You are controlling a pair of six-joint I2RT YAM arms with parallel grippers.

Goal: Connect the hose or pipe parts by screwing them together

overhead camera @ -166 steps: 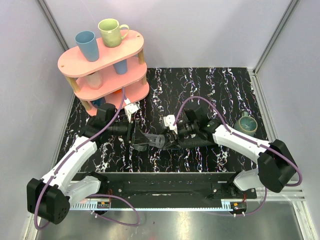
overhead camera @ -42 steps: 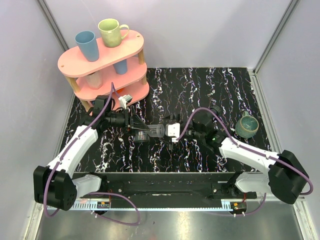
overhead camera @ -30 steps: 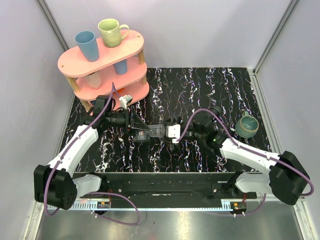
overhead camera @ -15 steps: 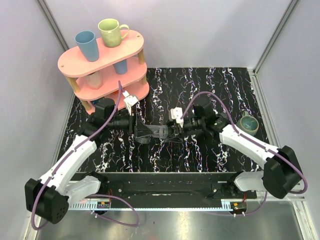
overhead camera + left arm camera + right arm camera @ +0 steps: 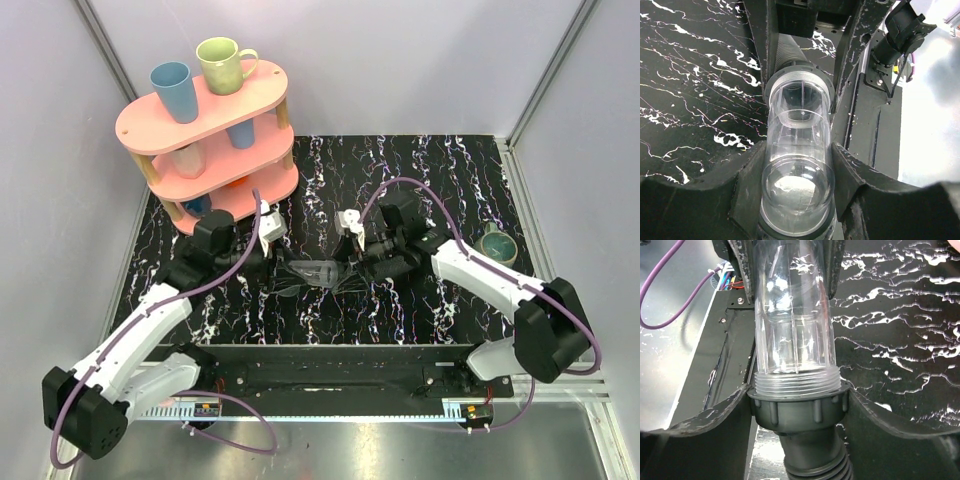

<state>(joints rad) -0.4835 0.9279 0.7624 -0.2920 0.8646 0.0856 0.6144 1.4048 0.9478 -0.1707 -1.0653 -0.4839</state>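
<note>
translucent fitting (image 5: 799, 120) gripped by left gripper (image 5: 799, 160), black collar (image 5: 800, 416) by right gripper (image 5: 800, 392).

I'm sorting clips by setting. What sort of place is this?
Likely a robotics lab test cell, not a home: plain grey enclosure walls on all sides, a black marble-patterned table fitted inside them, and a pink tiered shelf of mugs set out like props.

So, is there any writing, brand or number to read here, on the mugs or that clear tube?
None can be read.
The green mug, the blue cup and the pink shelf are plain; the clear fitting and the black hose collar show no marking.
The scale strip at the near edge has fine ticks, too small to read.
</note>
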